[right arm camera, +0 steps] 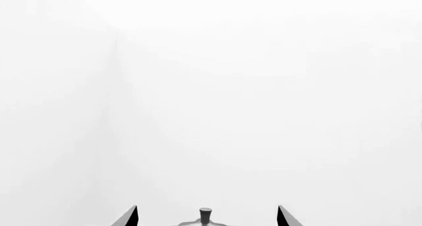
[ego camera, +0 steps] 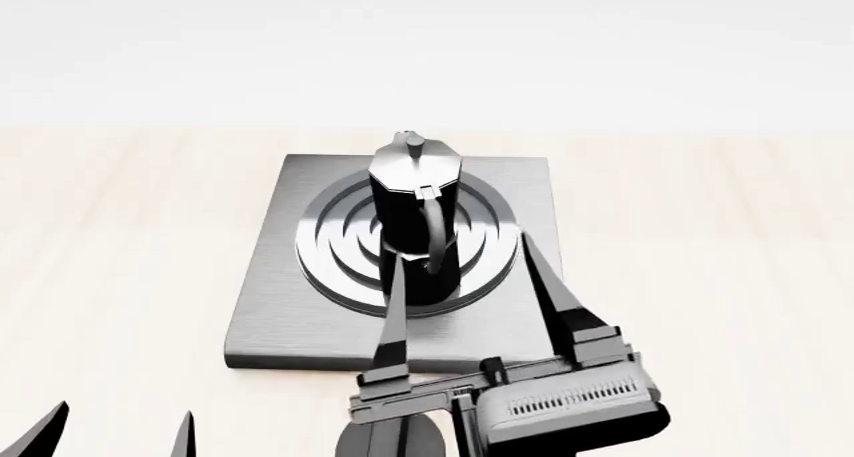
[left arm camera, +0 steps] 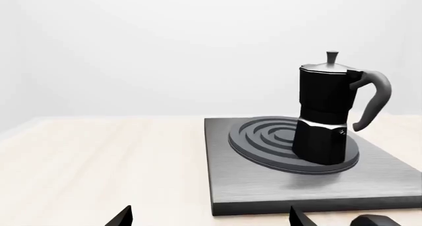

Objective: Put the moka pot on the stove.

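Note:
The moka pot (ego camera: 416, 212), black with a silvery lid, stands upright on the ring burner of the grey stove (ego camera: 267, 317). In the left wrist view the pot (left arm camera: 323, 112) sits on the burner's right side, on the stove (left arm camera: 264, 186). My right gripper (ego camera: 461, 262) is open and empty, its fingers spread on the near side of the pot and apart from it. The right wrist view shows only the pot's lid knob (right arm camera: 205, 216) low between the open right gripper (right arm camera: 207, 211). My left gripper (ego camera: 123, 417) is open and empty, near the stove's front left corner (left arm camera: 211, 209).
The stove lies on a pale wooden table (ego camera: 120, 237) that runs wide to both sides. A small black object (left arm camera: 372, 220) lies by the stove's near edge. A plain white wall stands behind.

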You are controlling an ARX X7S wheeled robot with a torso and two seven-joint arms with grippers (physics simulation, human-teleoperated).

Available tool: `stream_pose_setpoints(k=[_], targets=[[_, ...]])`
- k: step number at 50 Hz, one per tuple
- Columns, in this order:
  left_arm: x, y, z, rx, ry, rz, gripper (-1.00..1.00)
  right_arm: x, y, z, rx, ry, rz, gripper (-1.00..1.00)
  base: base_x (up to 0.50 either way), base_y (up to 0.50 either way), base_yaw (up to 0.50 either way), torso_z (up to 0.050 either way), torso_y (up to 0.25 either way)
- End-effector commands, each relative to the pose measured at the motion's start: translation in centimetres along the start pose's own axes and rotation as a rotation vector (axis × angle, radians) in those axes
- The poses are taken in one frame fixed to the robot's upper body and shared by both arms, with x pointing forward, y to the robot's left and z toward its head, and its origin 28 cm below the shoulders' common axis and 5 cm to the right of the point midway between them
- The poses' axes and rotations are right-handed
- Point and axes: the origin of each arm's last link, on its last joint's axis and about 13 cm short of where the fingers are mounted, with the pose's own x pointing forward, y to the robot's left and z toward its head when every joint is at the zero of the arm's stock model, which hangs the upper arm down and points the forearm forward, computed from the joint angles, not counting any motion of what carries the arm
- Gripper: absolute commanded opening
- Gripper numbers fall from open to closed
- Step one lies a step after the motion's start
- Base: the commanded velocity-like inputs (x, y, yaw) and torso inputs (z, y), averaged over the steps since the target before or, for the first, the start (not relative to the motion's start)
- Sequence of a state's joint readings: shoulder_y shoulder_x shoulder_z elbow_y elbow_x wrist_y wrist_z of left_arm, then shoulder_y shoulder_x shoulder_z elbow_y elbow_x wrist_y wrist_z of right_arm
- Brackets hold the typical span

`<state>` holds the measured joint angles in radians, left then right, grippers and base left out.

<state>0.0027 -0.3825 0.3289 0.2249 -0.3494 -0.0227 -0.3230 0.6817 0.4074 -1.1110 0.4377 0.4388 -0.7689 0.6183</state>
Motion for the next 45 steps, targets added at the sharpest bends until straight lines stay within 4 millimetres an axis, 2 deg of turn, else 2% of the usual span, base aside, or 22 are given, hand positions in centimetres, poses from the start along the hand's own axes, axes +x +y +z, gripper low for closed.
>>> stream_pose_setpoints(k=[1,31,35,45], targets=[[0.1,0.2,0.1,0.003,-0.036,0.02,1.0,-0.9,0.3,1.2,0.003,-0.045,0.006,1.0,0.0,0.0,0.0,0.0,0.0],[-0.2,0.2,0.1,-0.002,-0.036,0.021,1.0,-2.8,0.8,3.4,-0.047,-0.148,0.015,1.0,0.0,0.0,0.0,0.0,0.0],[-0.4,0.2,0.0,-0.006,-0.038,0.02,1.0,-3.5,1.0,3.5,-0.051,-0.165,0.025,1.0,0.0,0.0,0.0,0.0,0.0],[-1.1,0.0,0.1,-0.007,-0.044,0.014,1.0,-4.4,1.5,5.1,-0.082,-0.217,0.045,1.0,0.0,0.0,0.0,0.0,0.0]])
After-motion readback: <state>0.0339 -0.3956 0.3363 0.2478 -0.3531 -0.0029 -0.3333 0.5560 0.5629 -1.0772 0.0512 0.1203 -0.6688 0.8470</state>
